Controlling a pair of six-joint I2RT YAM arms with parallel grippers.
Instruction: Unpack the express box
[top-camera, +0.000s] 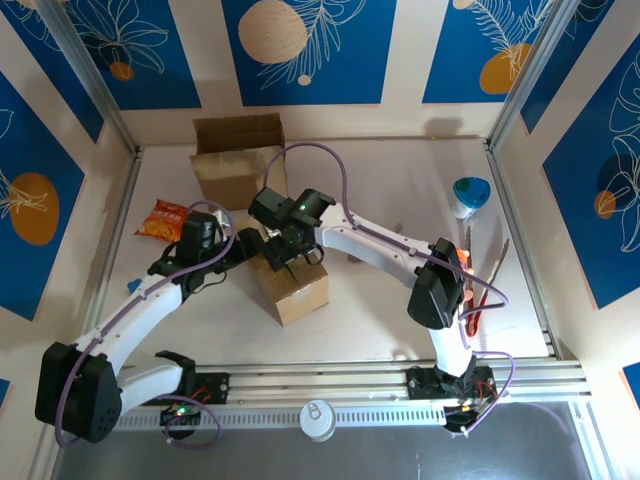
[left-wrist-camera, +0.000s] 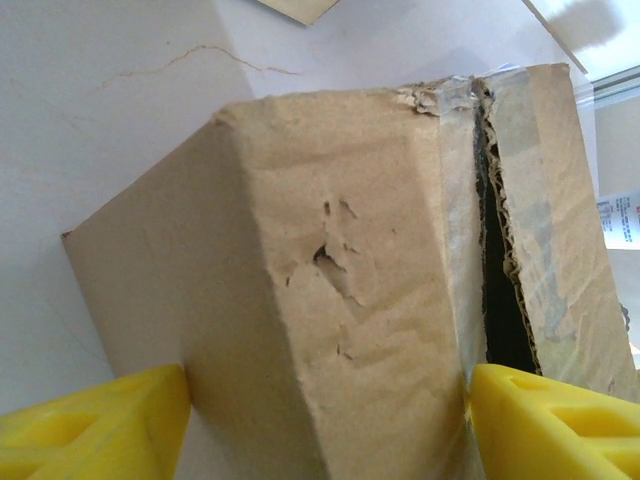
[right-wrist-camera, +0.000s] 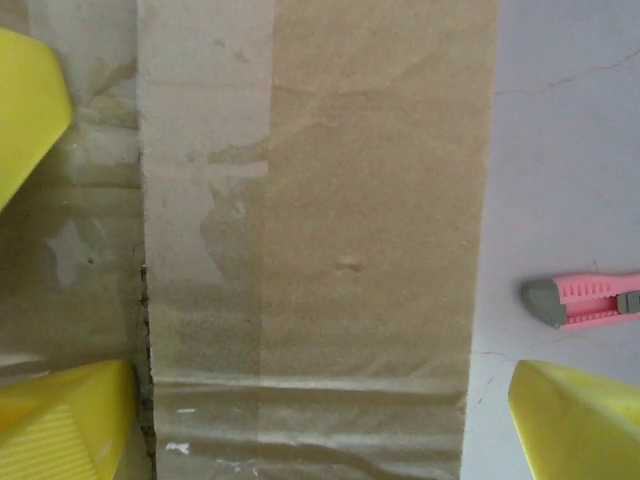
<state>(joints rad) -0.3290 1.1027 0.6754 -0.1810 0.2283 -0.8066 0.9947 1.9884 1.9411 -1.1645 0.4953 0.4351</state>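
The express box (top-camera: 292, 287) is a small brown cardboard box, sealed with clear tape, in the middle of the table. My left gripper (top-camera: 247, 250) holds its far-left end. In the left wrist view the box (left-wrist-camera: 340, 250) fills the gap and both yellow fingers (left-wrist-camera: 100, 420) press against its sides, beside a dark slit in the taped seam (left-wrist-camera: 500, 300). My right gripper (top-camera: 292, 248) hangs over the box top, open. In the right wrist view its jaws straddle one taped flap (right-wrist-camera: 330, 230), and the right finger (right-wrist-camera: 580, 420) stands off the box edge.
A larger open cardboard box (top-camera: 238, 160) stands at the back. An orange snack bag (top-camera: 163, 220) lies left, a blue and white cup (top-camera: 470, 195) right, red-handled tools (top-camera: 480, 285) below it. A pink utility knife (right-wrist-camera: 585, 300) lies beside the box. A can (top-camera: 320, 420) sits at the front rail.
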